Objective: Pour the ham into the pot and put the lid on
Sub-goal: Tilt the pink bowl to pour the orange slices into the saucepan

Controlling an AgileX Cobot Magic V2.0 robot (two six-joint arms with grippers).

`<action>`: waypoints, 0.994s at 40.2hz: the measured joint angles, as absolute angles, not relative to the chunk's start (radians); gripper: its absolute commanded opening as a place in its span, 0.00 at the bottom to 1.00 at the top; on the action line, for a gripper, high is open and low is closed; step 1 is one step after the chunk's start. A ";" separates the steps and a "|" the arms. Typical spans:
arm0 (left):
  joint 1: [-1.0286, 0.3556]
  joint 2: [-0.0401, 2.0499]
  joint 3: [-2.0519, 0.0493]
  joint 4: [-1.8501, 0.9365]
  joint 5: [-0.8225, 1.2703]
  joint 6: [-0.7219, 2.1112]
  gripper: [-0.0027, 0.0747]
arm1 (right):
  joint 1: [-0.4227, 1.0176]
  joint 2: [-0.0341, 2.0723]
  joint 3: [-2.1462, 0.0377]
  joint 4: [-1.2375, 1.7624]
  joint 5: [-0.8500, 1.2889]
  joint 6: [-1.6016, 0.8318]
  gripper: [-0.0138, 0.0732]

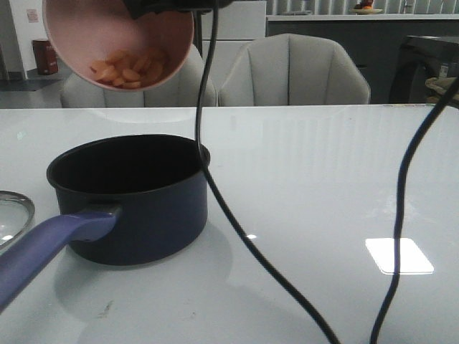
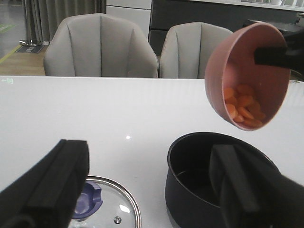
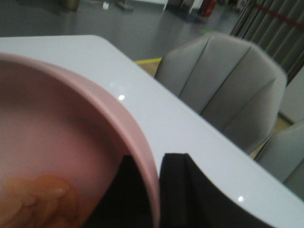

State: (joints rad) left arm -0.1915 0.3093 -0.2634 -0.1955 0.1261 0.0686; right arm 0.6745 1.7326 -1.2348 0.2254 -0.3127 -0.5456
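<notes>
Front view: my right end effector (image 1: 168, 6) sits at the upper left of the frame, pinching the rim of the pink bowl (image 1: 72, 36), tipped over the pot (image 1: 143, 215).
Right grip: in the right wrist view one finger is inside the bowl wall and one outside, clamped on the rim.
Ham (image 1: 129, 70): heaped against the bowl's low side, none visible in the pot.
Pot: lower left of the front view, on the bench (image 1: 323, 165), handle (image 1: 50, 247) running toward the lower left corner.
Lid (image 2: 118, 209): flat on the bench at the bottom of the left wrist view, just beside the pot, knob up.
Left end effector (image 2: 147, 185): spread wide, holding nothing, held level, short of lid and pot.
Risk, spill: the bowl's lip looks near the pot's far rim, so slices may drop onto the bench.
Risk, slip: a rim-only pinch could let the bowl rotate as I tip further.
Risk, cable (image 1: 208, 150): it hangs clear of the pot's edge but might snag or nudge it.
</notes>
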 measured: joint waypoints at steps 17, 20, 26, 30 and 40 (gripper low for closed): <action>-0.191 0.309 -0.263 -0.195 0.126 0.069 0.78 | 0.678 1.821 -1.114 0.165 -0.906 -0.600 0.32; -0.191 0.309 -0.263 -0.195 0.126 0.069 0.78 | 0.678 1.840 -1.102 0.120 -1.007 -0.600 0.32; -0.191 0.309 -0.263 -0.195 0.126 0.069 0.78 | 0.678 1.889 -1.097 0.032 -1.098 -0.600 0.32; -0.191 0.309 -0.263 -0.195 0.126 0.069 0.78 | 0.679 1.923 -1.097 0.000 -1.100 -0.604 0.32; -0.191 0.309 -0.263 -0.195 0.126 0.069 0.78 | 0.679 1.947 -1.097 -0.016 -1.104 -0.640 0.32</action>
State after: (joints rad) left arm -0.1915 0.3093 -0.2634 -0.1955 0.1261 0.0686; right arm 0.6794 1.9469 -1.0967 -0.0163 -1.1044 -0.6397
